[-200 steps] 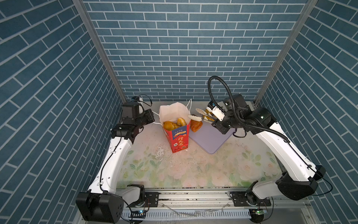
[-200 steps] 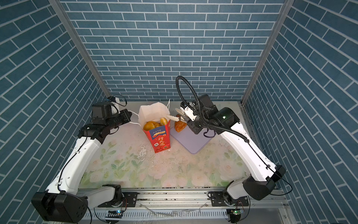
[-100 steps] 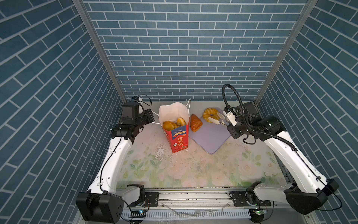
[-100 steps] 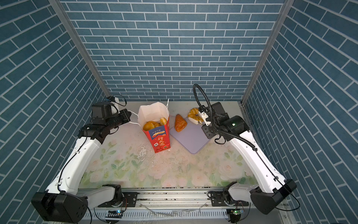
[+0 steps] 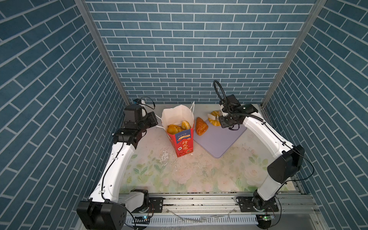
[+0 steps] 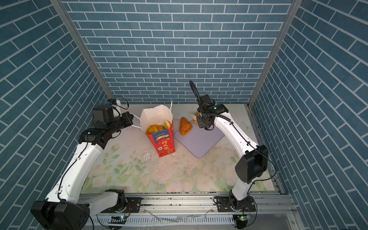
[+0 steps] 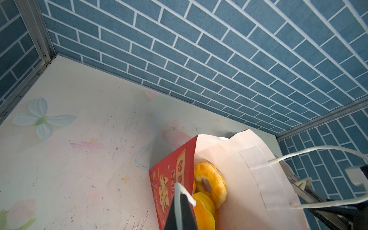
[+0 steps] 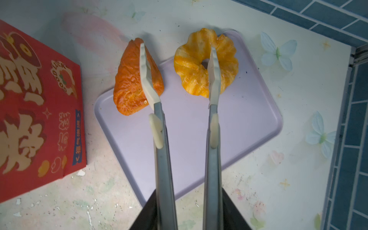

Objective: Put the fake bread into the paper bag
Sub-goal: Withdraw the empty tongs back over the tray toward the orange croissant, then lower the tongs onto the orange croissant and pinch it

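Observation:
The red paper bag [image 5: 182, 143] stands upright and open, with several golden pieces of fake bread [image 5: 175, 127] inside; a ring donut [image 7: 211, 183] shows against its white lining. My left gripper [image 7: 180, 194] is shut on the bag's white cord handle, left of the bag. A red-brown croissant [image 8: 133, 79] lies half on the lilac tray [image 8: 199, 123], and a ridged ring donut [image 8: 191, 67] lies at the tray's far corner. My right gripper [image 8: 177, 46] is open above them, one long white-tipped finger over the croissant and the other over the donut's hole, holding nothing.
The tray [image 5: 219, 139] lies right of the bag [image 6: 164, 143] on the floral tabletop. White crumbs [image 5: 165, 157] are scattered in front of the bag. Blue brick walls close in the back and both sides. The second cord handle [image 7: 318, 151] loops free.
My right arm has swung away from the bag's mouth to the right and now hangs over the ring donut on the tray, its fingers a little wider apart. The left arm has not moved.

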Controlling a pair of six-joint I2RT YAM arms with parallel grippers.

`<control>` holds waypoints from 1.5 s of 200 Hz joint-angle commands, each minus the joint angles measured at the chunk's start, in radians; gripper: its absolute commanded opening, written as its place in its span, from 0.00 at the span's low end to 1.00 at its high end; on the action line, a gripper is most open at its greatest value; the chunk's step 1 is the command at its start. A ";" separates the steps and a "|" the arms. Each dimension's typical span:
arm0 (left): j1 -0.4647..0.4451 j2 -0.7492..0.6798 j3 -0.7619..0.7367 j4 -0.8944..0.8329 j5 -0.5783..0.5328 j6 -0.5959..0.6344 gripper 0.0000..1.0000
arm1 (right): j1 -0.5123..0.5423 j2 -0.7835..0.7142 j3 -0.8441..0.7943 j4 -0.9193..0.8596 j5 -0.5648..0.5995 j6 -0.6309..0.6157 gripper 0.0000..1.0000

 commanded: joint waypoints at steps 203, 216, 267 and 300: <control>-0.004 -0.011 0.017 -0.023 -0.014 0.021 0.00 | 0.063 0.248 0.048 0.030 -0.081 0.009 0.35; -0.004 -0.011 0.016 -0.023 -0.013 0.021 0.00 | 0.064 0.225 0.031 0.026 -0.077 -0.003 0.30; -0.004 -0.009 0.017 -0.015 -0.007 0.020 0.00 | 0.056 0.093 0.001 0.016 -0.052 -0.012 0.19; -0.003 -0.013 0.015 -0.009 0.001 0.020 0.00 | 0.031 -0.020 -0.033 0.002 -0.021 -0.005 0.17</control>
